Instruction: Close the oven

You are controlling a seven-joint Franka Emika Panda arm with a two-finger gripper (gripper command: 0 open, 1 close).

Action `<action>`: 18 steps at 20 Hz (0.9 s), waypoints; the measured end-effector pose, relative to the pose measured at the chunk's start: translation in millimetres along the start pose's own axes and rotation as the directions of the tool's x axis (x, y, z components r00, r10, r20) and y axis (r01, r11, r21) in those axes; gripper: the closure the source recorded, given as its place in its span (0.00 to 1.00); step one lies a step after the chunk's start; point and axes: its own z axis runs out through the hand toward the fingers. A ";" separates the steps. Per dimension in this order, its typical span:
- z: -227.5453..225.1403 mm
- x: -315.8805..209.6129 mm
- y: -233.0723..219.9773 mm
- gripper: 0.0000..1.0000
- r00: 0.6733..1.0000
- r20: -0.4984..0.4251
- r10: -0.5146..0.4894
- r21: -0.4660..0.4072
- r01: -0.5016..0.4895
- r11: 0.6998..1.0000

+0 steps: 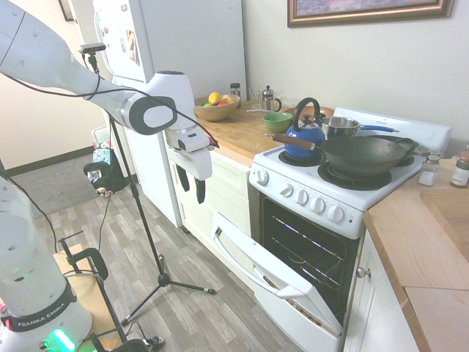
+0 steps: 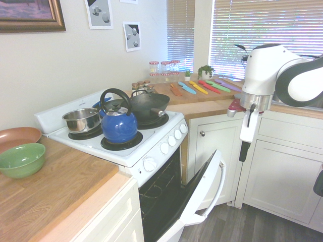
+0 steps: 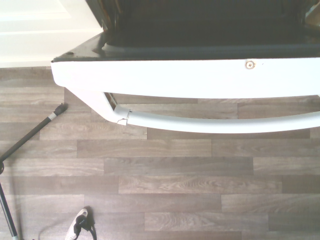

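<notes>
The white oven (image 1: 311, 220) stands between wooden counters, with round knobs (image 1: 317, 204) along its front. Its drop-down door (image 1: 275, 282) hangs partly open, tilted about halfway down, and the dark racked cavity (image 1: 304, 246) shows behind it. The long white handle (image 1: 233, 253) runs along the door's upper edge. My gripper (image 1: 191, 195) hangs in the air to the left of the door, above handle height, fingers pointing down, open and holding nothing. From the other side, the gripper (image 2: 244, 151) is to the right of the door (image 2: 207, 186). The wrist view looks down on the door's edge (image 3: 200, 77) and handle (image 3: 210, 122).
A blue kettle (image 1: 304, 136), a dark wok (image 1: 363, 154) and a steel pot (image 1: 338, 127) sit on the burners. A green bowl (image 1: 277, 121), a fruit bowl (image 1: 217, 108) and the white refrigerator (image 1: 183, 51) are to the left. Cream cabinets (image 2: 282, 166) flank the oven, above a wood-plank floor (image 3: 165, 190).
</notes>
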 end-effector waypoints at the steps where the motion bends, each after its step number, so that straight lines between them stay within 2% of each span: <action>1: 0.5 0.0 0.0 0.00 1.000 0.001 0.000 -0.001 0.000 1.000; 4: 5.7 0.0 0.2 0.00 1.000 0.009 0.002 -0.014 -0.002 1.000; 9: 42.4 6.1 2.5 0.00 0.998 0.060 0.033 -0.035 -0.031 0.999; 14: 105.5 14.8 27.8 0.00 0.994 0.079 0.075 -0.026 -0.073 0.997; 18: 168.1 14.8 39.1 0.00 0.994 0.096 0.057 -0.017 -0.056 0.998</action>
